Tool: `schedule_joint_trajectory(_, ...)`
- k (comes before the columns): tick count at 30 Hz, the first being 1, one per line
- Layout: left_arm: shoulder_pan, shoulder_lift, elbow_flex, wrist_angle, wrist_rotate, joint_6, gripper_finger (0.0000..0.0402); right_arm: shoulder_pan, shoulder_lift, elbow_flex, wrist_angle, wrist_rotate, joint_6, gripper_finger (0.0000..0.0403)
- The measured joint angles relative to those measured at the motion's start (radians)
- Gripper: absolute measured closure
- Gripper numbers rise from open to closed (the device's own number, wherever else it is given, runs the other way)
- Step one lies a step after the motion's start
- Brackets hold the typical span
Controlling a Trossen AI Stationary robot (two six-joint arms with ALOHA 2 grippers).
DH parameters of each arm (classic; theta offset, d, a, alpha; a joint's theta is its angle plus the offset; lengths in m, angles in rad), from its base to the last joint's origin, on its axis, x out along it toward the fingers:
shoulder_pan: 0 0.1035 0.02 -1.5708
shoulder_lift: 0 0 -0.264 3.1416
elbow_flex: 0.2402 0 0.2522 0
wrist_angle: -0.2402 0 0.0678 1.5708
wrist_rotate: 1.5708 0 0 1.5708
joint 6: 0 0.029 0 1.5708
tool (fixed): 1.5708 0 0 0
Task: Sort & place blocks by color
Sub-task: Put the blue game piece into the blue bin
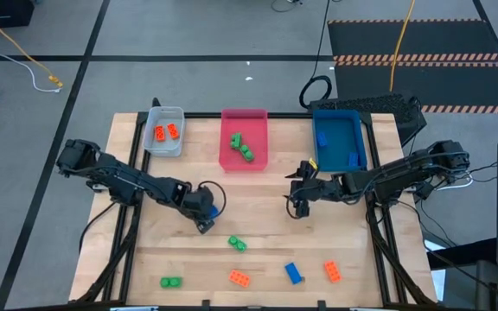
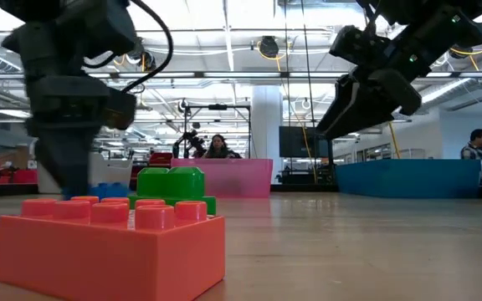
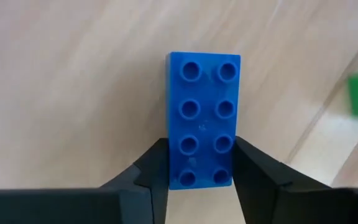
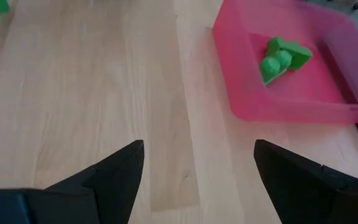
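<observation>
A blue studded block (image 3: 202, 118) sits studs-up between the fingers of my left gripper (image 3: 201, 155), which is shut on it over the table's middle (image 1: 207, 216). My right gripper (image 1: 299, 200) hangs open above bare wood, near the pink tray (image 4: 278, 93). Loose on the near part of the table lie a green block (image 1: 237, 244), another green block (image 1: 170, 282), an orange block (image 1: 239, 277), a blue block (image 1: 293, 273) and a second orange block (image 1: 332, 272). The low view shows the orange block (image 2: 111, 247) close up, with a green one (image 2: 172, 186) behind it. My left gripper pinches the blue block between its two fingers (image 3: 154, 171), one on each long side, at one end of the block (image 3: 201, 177). The fingers come from above, pointing down, and lie across its width. The block stays level, studs up; whether it rests on the table I cannot tell.
Along the far edge stand three trays: a grey tray (image 1: 176, 147) holding orange blocks, the pink tray (image 1: 225, 160) holding green blocks, and a blue tray (image 1: 361, 142) holding blue blocks. Bare wood lies between the two grippers. People sit in the room beyond the table.
</observation>
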Motion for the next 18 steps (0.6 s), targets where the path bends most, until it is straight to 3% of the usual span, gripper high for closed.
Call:
schedule_joint_trajectory(10,0.114,-0.001,0.193,0.031,-0.101,0.341,0.0257,0.0,0.0,0.0,0.146,-0.017,-0.082,0.0103)
schedule_joint_trajectory(15,0.143,-0.002,0.258,0.021,-0.164,0.471,0.0259,0.0,0.0,0.0,0.301,-0.031,-0.124,0.0103)
schedule_joint_trajectory(18,0.143,-0.002,0.276,0.036,-0.176,0.547,0.0262,-0.015,0.0,0.0,0.422,-0.109,-0.092,0.0103)
